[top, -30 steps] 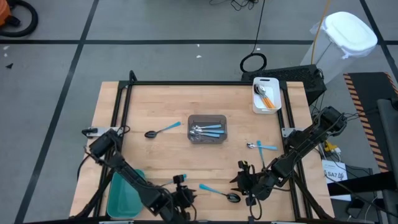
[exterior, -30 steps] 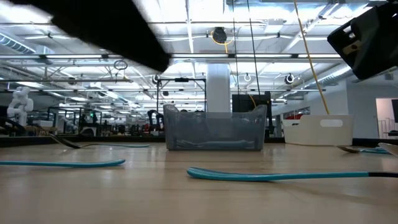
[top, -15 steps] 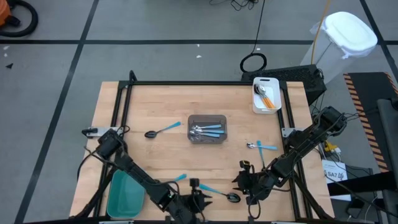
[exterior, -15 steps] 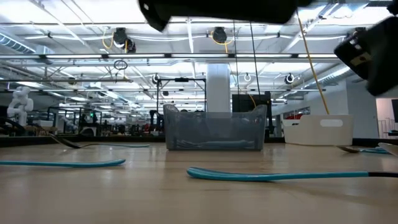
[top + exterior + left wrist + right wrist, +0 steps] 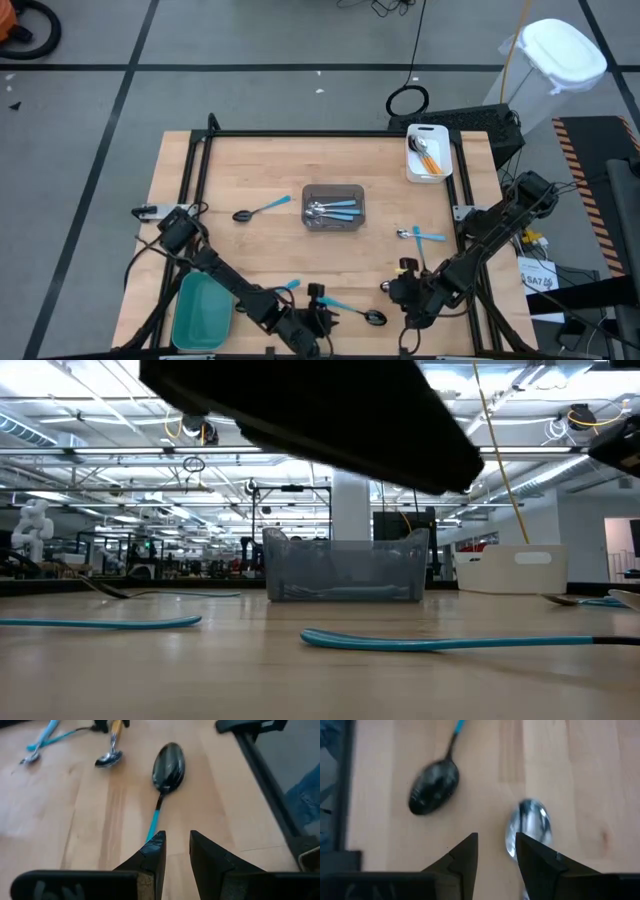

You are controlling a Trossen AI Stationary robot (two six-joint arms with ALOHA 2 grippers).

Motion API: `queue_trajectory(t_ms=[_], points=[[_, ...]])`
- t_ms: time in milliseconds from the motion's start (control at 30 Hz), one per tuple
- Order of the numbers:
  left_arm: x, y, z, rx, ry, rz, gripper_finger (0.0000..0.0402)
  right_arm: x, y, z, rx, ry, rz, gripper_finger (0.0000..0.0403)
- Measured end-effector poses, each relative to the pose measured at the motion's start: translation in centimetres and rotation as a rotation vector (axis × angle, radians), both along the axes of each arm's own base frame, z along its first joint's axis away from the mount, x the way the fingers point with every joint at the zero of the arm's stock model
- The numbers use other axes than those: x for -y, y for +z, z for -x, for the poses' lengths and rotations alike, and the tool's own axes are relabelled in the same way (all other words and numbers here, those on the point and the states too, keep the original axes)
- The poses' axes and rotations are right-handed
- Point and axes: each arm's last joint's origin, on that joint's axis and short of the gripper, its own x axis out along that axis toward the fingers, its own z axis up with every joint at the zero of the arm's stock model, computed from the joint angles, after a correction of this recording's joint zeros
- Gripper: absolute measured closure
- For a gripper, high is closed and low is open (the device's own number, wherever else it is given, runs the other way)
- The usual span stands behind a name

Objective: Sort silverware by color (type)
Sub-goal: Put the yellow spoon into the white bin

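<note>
Six loose spoons (image 5: 352, 307) on table (image 5: 250, 170); both arms' fingers narrowly parted, holding nothing.

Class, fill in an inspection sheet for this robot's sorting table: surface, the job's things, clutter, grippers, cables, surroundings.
Surface: wooden table, bare between items.
Job's things: two black spoons at the near edge; another black spoon left of the grey bin, which holds blue-handled spoons; two silver spoons and a black one at right; white tray with orange-handled ones.
Clutter: teal bin, empty as far as seen.
Grippers: left gripper open over the spoon's handle; right gripper open, holding nothing.
Cables: coil on the floor.
Surroundings: white lidded container.
</note>
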Motion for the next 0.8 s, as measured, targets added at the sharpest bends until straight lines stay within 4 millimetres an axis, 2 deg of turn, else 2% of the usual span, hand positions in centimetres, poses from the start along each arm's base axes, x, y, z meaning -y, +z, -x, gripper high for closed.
queue_trajectory(t_ms=[133,267,400,533,800], points=[[-0.2,0.0,0.0,0.002,0.036,0.009,0.0314,0.3,-0.3,0.9,-0.069,-0.034,0.038,0.0275],[-0.1,0.1,-0.1,0.013,0.036,0.016,0.0314,0.8,-0.6,1.8,-0.212,-0.012,0.056,0.0275],[-0.4,0.7,-0.9,0.079,0.04,0.053,0.0314,1.2,-0.7,2.2,-0.26,-0.012,0.1,0.0271],[-0.8,0.9,-1.6,0.121,0.049,0.089,0.0314,1.1,-0.7,2.2,-0.265,-0.007,0.08,0.0251],[-0.8,0.8,-1.6,0.109,0.037,0.121,0.0314,1.1,-1.9,2.1,-0.29,-0.033,0.138,0.0195]])
